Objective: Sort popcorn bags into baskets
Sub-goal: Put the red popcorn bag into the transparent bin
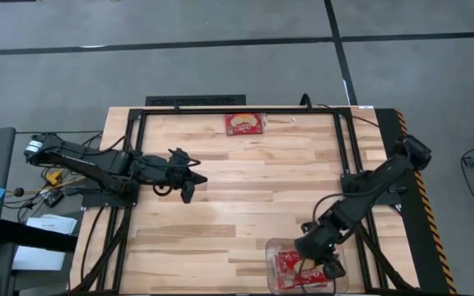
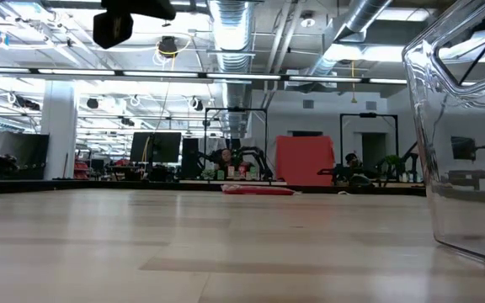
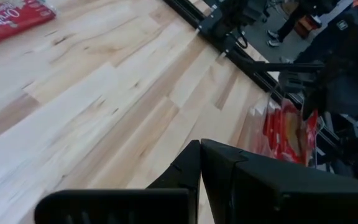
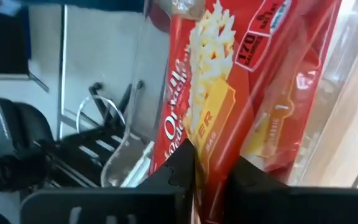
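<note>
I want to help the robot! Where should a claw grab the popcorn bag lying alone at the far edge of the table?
Probably from straight above, pinching the popcorn bag across its short width. It lies flat on the table with open wood around it.

A robotics lab: exposed ceiling ducts, more robot arms on benches behind.
</note>
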Motion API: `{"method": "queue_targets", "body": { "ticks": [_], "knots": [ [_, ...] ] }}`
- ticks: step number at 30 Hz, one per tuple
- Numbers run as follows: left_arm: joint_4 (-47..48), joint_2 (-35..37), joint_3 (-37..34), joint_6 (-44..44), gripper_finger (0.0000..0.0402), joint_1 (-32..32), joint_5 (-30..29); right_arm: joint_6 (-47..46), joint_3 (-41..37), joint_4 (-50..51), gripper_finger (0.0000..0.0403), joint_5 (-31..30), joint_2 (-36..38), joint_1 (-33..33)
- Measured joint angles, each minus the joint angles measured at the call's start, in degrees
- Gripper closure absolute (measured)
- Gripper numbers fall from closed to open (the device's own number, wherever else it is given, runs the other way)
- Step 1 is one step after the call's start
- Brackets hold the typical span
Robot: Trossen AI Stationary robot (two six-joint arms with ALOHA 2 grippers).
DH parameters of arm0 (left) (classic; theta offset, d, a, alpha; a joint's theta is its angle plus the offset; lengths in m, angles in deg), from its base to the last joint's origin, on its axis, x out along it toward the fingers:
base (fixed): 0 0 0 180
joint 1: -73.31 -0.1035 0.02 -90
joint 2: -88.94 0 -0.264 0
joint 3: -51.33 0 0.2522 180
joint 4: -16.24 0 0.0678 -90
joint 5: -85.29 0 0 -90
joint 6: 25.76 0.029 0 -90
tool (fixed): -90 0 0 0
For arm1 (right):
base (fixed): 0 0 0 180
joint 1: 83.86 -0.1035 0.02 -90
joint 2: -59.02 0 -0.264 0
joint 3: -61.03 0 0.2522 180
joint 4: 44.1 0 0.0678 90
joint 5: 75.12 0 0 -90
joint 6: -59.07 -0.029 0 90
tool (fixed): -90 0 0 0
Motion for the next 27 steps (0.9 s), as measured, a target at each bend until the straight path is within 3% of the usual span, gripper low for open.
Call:
{"method": "queue_targets", "body": {
  "ticks": [5,16,21,27],
  "knots": [
    [0.2,0.0,0.0,0.2,0.0401,0.0,0.0,1.4,0.5,0.6,0.0311,0.1,-1.0,0.4],
    [0.4,0.0,0.0,1.7,0.04,-0.1,-4.1,0.9,3.3,3.3,0.0187,-0.6,0.1,3.6],
    [-1.5,-2.8,0.0,4.4,0.0393,-2.2,-6.9,2.2,7.0,9.3,0.0183,-4.6,0.1,6.0],
    [-13.4,-13.1,0.0,15.4,0.0401,-12.8,-1.1,3.1,10.3,15.0,0.0206,-11.4,3.9,9.9]
  ]
}}
